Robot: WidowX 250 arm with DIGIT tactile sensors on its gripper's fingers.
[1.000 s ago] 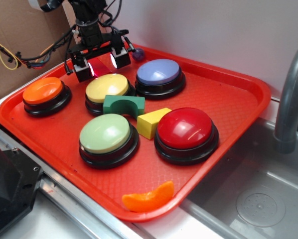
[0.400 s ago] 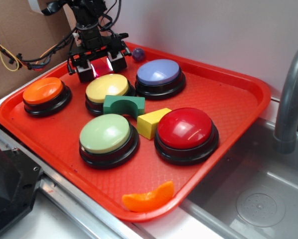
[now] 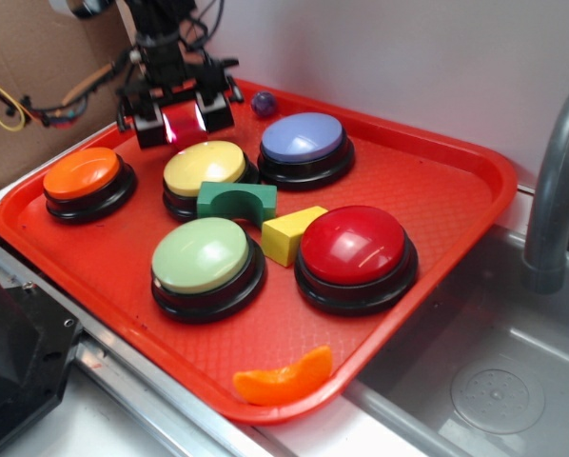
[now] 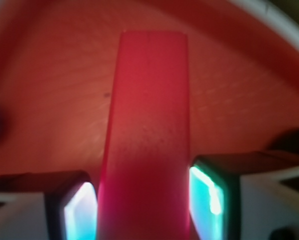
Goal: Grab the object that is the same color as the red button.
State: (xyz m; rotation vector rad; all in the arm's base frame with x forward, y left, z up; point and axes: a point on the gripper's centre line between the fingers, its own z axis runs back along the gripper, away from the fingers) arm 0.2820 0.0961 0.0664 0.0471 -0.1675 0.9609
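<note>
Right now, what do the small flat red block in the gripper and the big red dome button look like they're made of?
Small flat red block: matte, faintly grainy, likely painted wood or dull plastic. Big red dome button: glossy moulded plastic with bright reflections, on a black base. Gripper is clamped on the block.

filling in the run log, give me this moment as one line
phase: grasp | end effector: shut on red block | location: back left of tray, behind yellow button | red button: untouched

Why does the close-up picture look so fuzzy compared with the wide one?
Wrist view: the red block sits too near the lens, so it blurs, and the finger pads glow cyan. Exterior view: sharp, with window glare on the red button.
</note>
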